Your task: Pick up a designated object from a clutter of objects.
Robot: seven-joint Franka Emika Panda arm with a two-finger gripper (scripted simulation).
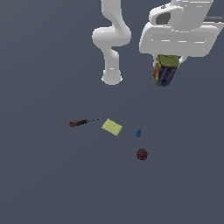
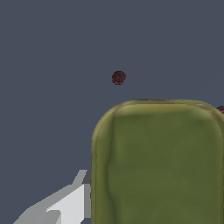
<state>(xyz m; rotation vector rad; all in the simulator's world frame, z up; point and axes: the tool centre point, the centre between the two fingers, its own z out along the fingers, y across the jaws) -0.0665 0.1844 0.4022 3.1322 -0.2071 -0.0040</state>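
The designated object (image 1: 166, 70), an oblong block with an olive-green face and dark navy sides with yellow marks, hangs high above the floor under the white hand. My gripper (image 1: 167, 65) is shut on it. In the wrist view its olive face (image 2: 159, 164) fills the lower right of the picture, with one grey-white finger (image 2: 65, 205) beside it. The rest of the clutter lies on the floor below: a red-handled black screwdriver (image 1: 81, 122), a flat yellow-green rectangle (image 1: 112, 127), a tiny blue piece (image 1: 138, 133) and a dark red ball (image 1: 141, 154) (image 2: 118, 78).
The arm's white base column (image 1: 112, 65) stands behind the clutter, toward the exterior view's left of the held block. The floor (image 1: 43, 175) is a plain dark grey-blue surface.
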